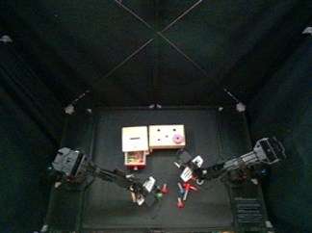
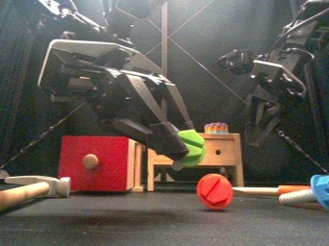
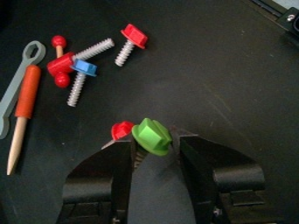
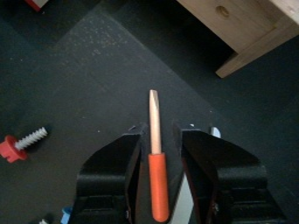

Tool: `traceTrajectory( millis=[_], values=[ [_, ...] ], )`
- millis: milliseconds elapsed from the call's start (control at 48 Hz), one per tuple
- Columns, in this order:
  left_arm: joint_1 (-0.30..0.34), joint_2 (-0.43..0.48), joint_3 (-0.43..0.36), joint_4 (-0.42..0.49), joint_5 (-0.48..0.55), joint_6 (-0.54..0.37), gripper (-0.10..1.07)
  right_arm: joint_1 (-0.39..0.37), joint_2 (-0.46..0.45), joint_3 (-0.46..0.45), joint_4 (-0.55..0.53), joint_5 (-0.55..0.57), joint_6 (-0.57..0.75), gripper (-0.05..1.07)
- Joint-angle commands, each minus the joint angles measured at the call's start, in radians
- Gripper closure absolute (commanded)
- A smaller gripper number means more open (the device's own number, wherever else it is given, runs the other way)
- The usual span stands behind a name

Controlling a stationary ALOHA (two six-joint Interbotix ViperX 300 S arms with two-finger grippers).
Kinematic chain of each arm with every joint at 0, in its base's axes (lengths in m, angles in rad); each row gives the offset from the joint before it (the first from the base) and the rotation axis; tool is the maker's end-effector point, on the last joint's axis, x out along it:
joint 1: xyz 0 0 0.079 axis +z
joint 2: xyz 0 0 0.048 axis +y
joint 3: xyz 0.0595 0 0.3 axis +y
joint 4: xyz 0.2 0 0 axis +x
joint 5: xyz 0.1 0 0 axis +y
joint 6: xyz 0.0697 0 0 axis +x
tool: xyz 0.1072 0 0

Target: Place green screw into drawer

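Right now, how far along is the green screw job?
Pickup looks done: left gripper holds the green screw off the table, seen in the front view. Right gripper hovers empty over an orange-handled tool. Left: carrying the screw to the drawer unit and dropping it in.
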Motion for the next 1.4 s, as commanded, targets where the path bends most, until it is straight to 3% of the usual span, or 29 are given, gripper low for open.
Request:
traceTrajectory(
  millis=[0,354,562,792,1000,1188,1375],
  values=[
    [0.003,-0.057,0.003,-0.005,-0.002,-0.005,0.23,-0.002,-0.011,-0.009,-0.002,0.0,0.002,0.32],
    [0.032,-0.207,0.115,-0.124,-0.011,-0.008,0.23,-0.002,-0.008,-0.011,-0.003,-0.005,0.006,0.32],
    [0.066,-0.302,0.21,-0.25,-0.117,0.0,0.23,-0.002,-0.002,-0.023,-0.006,-0.017,0.003,0.32],
    [0.143,-0.423,0.318,-0.25,-0.213,-0.002,0.23,-0.002,0.014,-0.023,-0.008,-0.018,0.003,0.32],
    [0.258,-0.52,0.426,-0.25,-0.29,0.003,0.23,-0.002,0.023,-0.023,-0.008,-0.02,0.003,0.32],
    [0.307,-0.566,0.489,-0.25,-0.36,0.003,0.23,-0.002,0.025,-0.023,-0.003,-0.02,0.003,0.32],
    [0.351,-0.566,0.537,-0.255,-0.367,-0.002,0.22,-0.002,0.026,-0.029,-0.003,-0.018,0.003,0.32]
  ],
)
